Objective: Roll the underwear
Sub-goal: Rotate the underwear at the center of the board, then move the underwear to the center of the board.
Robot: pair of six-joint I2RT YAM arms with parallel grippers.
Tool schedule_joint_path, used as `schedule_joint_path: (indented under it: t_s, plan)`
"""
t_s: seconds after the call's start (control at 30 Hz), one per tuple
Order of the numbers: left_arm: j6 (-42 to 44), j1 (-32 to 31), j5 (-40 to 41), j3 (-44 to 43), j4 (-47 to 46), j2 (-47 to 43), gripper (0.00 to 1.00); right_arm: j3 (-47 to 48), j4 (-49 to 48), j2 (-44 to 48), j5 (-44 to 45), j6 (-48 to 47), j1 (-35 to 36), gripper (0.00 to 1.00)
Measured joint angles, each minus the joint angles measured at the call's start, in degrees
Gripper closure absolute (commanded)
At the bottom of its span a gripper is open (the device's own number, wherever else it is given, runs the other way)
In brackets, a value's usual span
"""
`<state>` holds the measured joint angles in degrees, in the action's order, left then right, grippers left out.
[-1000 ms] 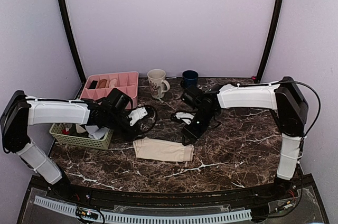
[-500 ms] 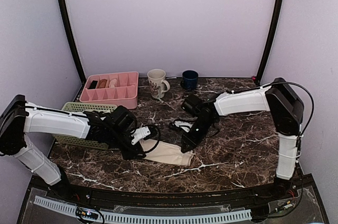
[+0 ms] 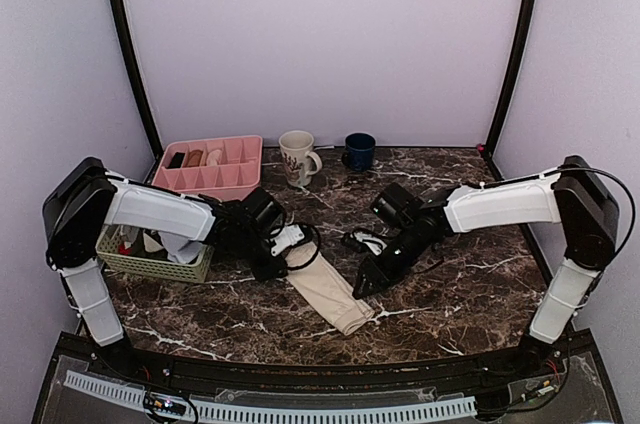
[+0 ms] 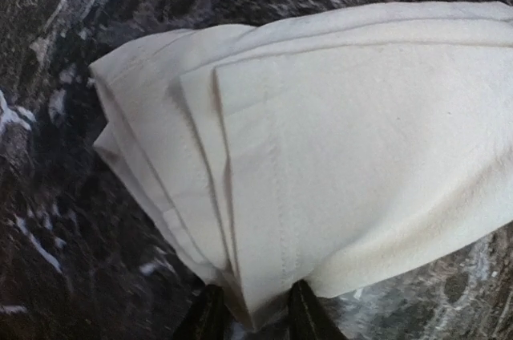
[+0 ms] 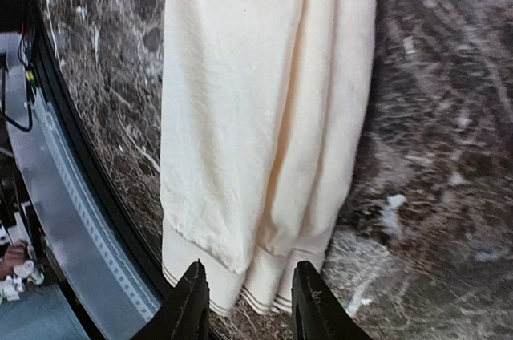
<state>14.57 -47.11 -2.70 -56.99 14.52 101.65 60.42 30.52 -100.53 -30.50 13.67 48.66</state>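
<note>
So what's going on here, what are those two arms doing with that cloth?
Two robot arms are handling a cream underwear that lies slantwise on the dark marble table. The left gripper pinches one end of it. The right gripper straddles the hemmed other end, though it is unclear whether it is clamped. The garment looks folded into a long strip, not yet rolled.

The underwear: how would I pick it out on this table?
Find the dark marble table. Towards its front middle lies the underwear, a long cream strip of folded cloth set slantwise. It is the only soft, pale thing on bare stone; the white mug and pink tray stand farther back.
</note>
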Motion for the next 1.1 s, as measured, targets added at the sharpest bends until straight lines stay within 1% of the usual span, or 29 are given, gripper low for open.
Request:
schedule_joint_path:
  t_s: [0.13, 0.27, 0.4, 0.5, 0.6, 0.67, 0.73, 0.83, 0.97, 1.1]
  plan:
    - [2.93, 4.83, 0.66, -5.46, -0.76, 4.02, 0.55, -0.15, -1.97, 2.71, 0.50, 2.32, -3.13, 0.58]
    - [4.81, 7.89, 0.81, -7.48, -0.79, 4.09, 0.48, -0.15, -2.84, 1.88, 0.13, 3.39, -4.59, 0.51]
    - [4.70, 8.15, -0.04, -6.99, -0.81, 0.83, 0.45, -0.13, -4.83, -0.59, -2.58, 4.90, -4.59, 0.50]
    - [3.21, 8.15, -0.96, -4.02, -1.14, -5.68, 0.42, -0.13, -7.15, -3.04, -5.11, 6.49, -4.59, 0.50]
    - [0.61, 8.11, -1.46, 0.50, -1.44, -14.62, 0.42, -0.22, -10.71, -4.90, -7.74, 9.20, -4.59, 0.50]
    - [-1.31, 8.11, -1.79, 2.78, -1.64, -19.02, 0.42, -0.57, -13.70, -5.79, -9.11, 10.49, -4.59, 0.50]
    - [-3.54, 8.11, -2.56, 4.66, -1.81, -22.16, 0.45, -0.85, -16.17, -6.80, -9.97, 11.23, -4.52, 0.54]
    - [-7.54, 8.11, -4.37, 7.45, -2.14, -25.16, 0.46, -2.86, -21.09, -7.67, -10.12, 15.21, -4.22, 0.59]
    - [-12.81, 8.04, -8.20, 9.68, -1.44, -27.74, 0.47, -6.99, -30.58, -7.72, -10.82, 21.86, -3.56, 0.62]
    - [-17.62, 7.98, -12.15, 10.99, -1.14, -30.10, 0.48, -9.25, -37.59, -7.72, -9.11, 28.00, -0.20, 0.64]
